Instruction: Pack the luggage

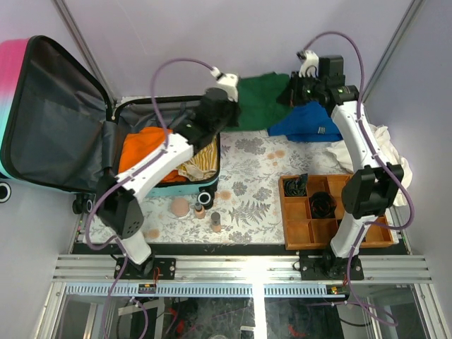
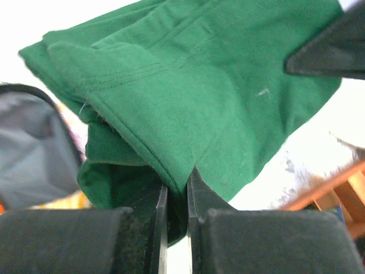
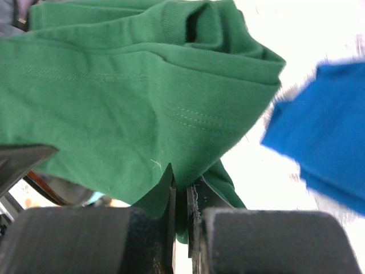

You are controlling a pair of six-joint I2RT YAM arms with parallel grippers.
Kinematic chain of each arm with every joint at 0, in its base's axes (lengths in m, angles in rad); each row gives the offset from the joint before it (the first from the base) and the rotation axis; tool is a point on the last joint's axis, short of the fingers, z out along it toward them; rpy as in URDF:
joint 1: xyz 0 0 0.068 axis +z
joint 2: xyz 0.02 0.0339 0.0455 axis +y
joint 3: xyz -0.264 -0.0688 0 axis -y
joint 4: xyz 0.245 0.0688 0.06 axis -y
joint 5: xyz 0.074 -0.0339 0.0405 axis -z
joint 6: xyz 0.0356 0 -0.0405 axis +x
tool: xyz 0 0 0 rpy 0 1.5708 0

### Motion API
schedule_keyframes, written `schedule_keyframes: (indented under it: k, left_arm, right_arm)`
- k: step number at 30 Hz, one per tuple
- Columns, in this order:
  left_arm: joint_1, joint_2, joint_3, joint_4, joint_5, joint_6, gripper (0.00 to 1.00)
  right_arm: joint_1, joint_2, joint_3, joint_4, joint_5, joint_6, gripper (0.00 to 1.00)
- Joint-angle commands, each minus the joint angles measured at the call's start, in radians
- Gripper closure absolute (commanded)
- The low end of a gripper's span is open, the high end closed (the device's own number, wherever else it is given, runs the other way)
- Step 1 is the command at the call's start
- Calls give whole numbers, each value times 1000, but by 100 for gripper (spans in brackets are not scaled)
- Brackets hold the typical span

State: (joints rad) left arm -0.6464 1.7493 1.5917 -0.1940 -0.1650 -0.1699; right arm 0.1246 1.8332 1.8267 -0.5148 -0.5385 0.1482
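Cloth is the matter here: a green shirt is pinched by both arms at once. The left end effector has its jaws almost together on a folded edge of the shirt, and the right end effector is closed in the same way on another edge. I think two grips are used so that the shirt hangs spread between them and does not bunch up when it is carried.

The shirt is at the far side of the desk, between the luggage and a blue garment. The luggage lies open at the left side of the desk, with its lid leaning back, so its lower half is free to receive things from above. An orange garment is already inside it.

The wooden tray stands at the right, well apart from the luggage. Judging from this, the packing is in an early or middle stage, and the shirt must next travel left over the open half.
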Motion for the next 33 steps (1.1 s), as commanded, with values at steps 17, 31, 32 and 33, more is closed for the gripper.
schedule_keyframes:
  k: [17, 31, 32, 33]
  left_arm:
    - [491, -66, -49, 166, 290, 193, 100]
    - [781, 11, -166, 281, 278, 240, 100]
    - [792, 15, -180, 294, 274, 245, 100]
    - [804, 21, -191, 305, 265, 248, 100]
  right_arm:
    - [351, 422, 578, 294, 146, 26, 100]
    - [515, 725, 616, 740, 310, 50, 100]
    - [523, 755, 637, 755, 316, 52, 100]
    - [533, 783, 657, 766, 316, 59, 100]
